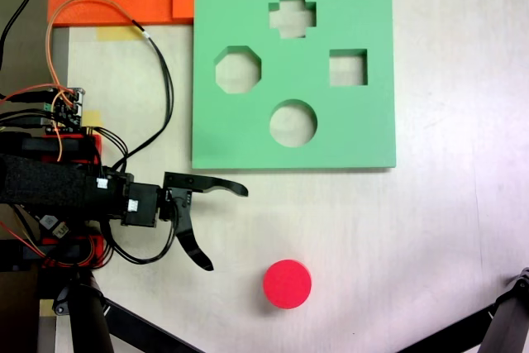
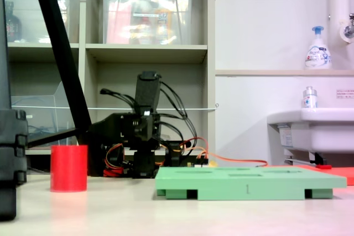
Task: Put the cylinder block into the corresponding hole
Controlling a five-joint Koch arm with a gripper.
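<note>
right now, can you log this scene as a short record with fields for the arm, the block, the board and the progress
arm: gripper open, fingers spread, holding nothing, over bare table
block: red cylinder upright on the table, below the board in the first exterior view, apart from the gripper
board: green foam board flat on the table, four cutouts
target: round hole, empty, nearest the board's lower edge in the first exterior view
other holes: cross, octagon, square, all empty
progress: block not yet picked up

The green foam board [image 2: 249,182] bears "1".
</note>
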